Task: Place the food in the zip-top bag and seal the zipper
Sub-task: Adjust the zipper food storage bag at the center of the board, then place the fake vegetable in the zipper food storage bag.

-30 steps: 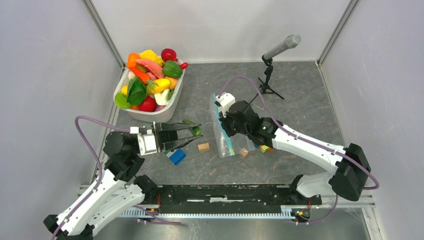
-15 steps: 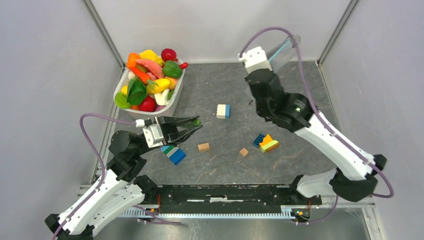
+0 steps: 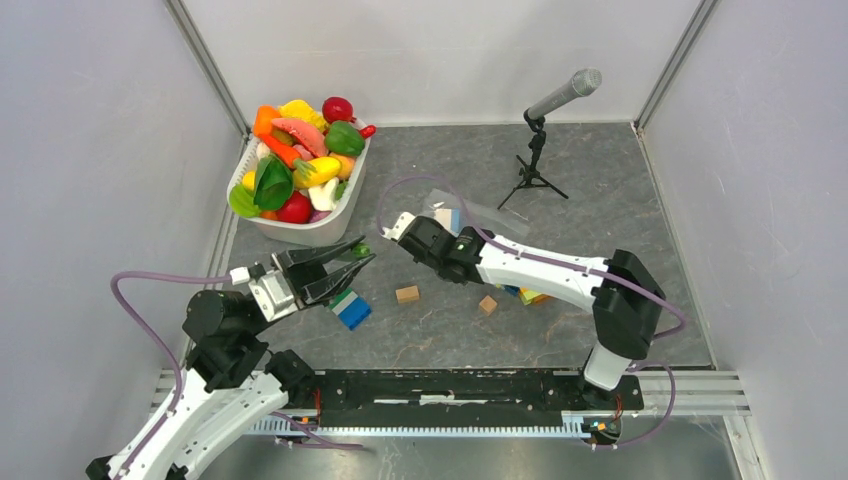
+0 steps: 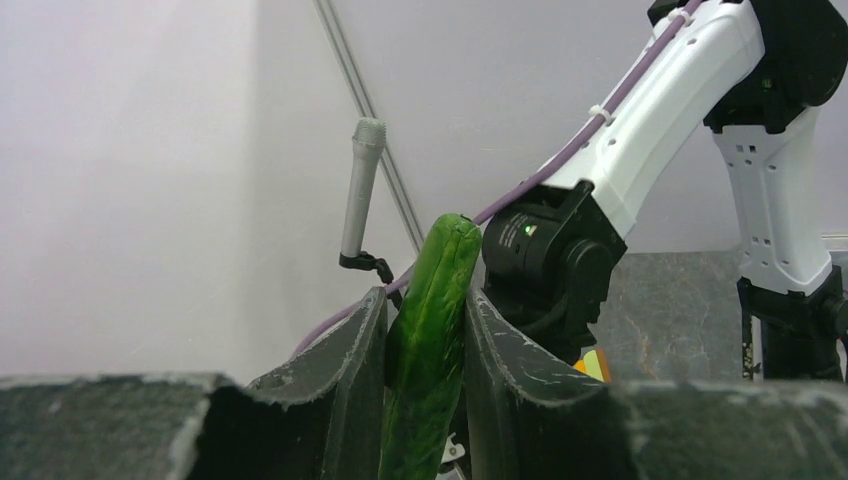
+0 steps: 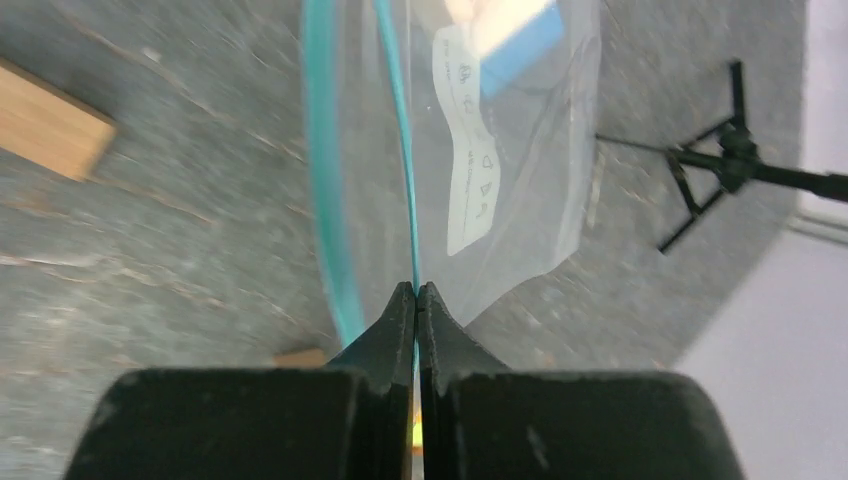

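My left gripper [image 3: 347, 262] is shut on a green toy cucumber [image 4: 430, 340], whose tip sticks out past the fingers [image 3: 361, 250]. It is held above the floor, left of centre. My right gripper [image 5: 416, 288] is shut on one light-blue zipper strip [image 5: 395, 120] of the clear zip-top bag [image 5: 520, 180]. The other strip bows away to the left, so the mouth gapes. In the top view the bag [image 3: 482, 212] hangs behind the right gripper [image 3: 428, 222], a short way right of the cucumber. The remaining toy food [image 3: 300, 150] is heaped in the white tub [image 3: 310, 232].
A microphone on a small tripod [image 3: 545, 110] stands at the back right. A blue-green-white block [image 3: 350, 308], two tan wooden cubes [image 3: 407, 293] [image 3: 487, 304] and coloured blocks [image 3: 530, 295] lie on the grey floor. A blue-white block [image 3: 447, 218] shows through the bag.
My right arm swung the bag high to the back right, then brought it back down to about the centre. My left gripper drew back slightly, still holding the cucumber.
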Robot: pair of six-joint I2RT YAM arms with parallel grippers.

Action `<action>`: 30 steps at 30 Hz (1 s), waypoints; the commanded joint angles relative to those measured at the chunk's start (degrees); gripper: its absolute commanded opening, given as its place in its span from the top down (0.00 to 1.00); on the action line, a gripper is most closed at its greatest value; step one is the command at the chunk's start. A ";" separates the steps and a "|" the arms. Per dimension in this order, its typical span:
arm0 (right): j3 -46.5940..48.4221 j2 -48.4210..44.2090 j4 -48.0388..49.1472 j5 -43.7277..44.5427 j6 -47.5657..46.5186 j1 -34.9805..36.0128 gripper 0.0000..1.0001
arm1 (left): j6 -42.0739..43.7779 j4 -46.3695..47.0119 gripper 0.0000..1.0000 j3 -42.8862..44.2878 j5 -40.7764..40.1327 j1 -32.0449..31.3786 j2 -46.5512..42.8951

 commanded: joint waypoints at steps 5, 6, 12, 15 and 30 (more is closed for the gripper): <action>-11.05 -7.16 17.01 -15.77 8.37 -2.55 1.00 | 2.23 -4.19 0.92 2.03 -0.40 -0.13 -1.25; -12.77 -8.01 18.55 -16.08 9.20 -3.01 1.00 | 2.15 -4.20 0.92 1.88 -0.02 -0.14 -1.31; -18.32 -12.09 26.20 -23.06 11.78 -4.69 1.00 | 0.51 2.24 0.92 -1.69 7.49 -0.13 0.06; -17.93 -12.00 26.66 -24.76 12.69 -4.73 1.00 | -6.79 19.96 0.91 -6.67 11.33 -0.14 3.26; -19.69 -16.20 31.62 -36.05 17.17 -6.49 1.00 | -15.38 53.67 0.97 -13.96 22.62 -0.13 19.42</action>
